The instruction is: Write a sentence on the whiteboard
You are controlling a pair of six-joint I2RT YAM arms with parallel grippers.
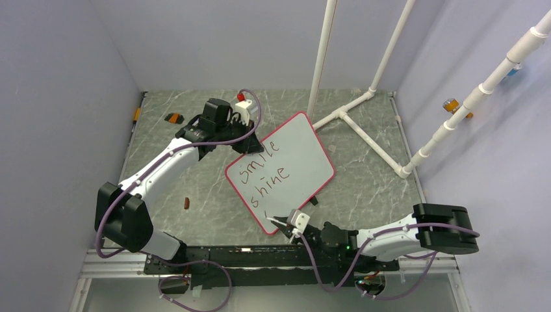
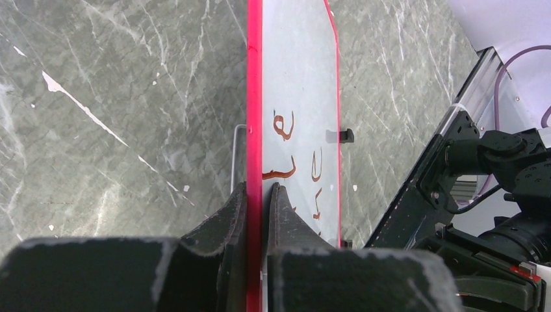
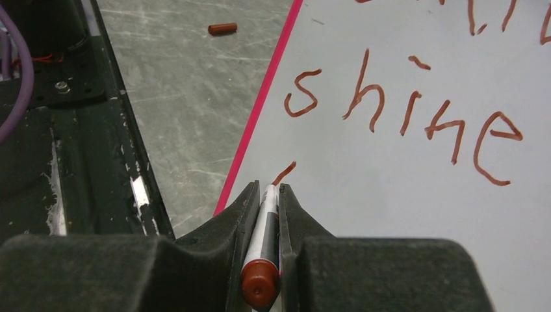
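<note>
The whiteboard (image 1: 305,149) lies turned like a diamond on the marble table, white with a red-pink rim. The sentence (image 1: 263,170) on it reads "smile" and "shine" in reddish-brown marker. My left gripper (image 1: 255,145) is shut on the board's far-left rim (image 2: 255,130), one finger on either side of it. My right gripper (image 1: 277,221) at the board's near corner is shut on a white-and-black marker (image 3: 261,244) with a brown end. The marker's tip rests at a short fresh stroke (image 3: 284,172) below "shine" (image 3: 403,117).
A brown marker cap (image 1: 187,203) lies on the table left of the board. An orange-and-black object (image 1: 173,117) sits at the back left. A white pipe frame (image 1: 364,104) stands behind and right of the board. The black base rail (image 1: 260,255) runs along the near edge.
</note>
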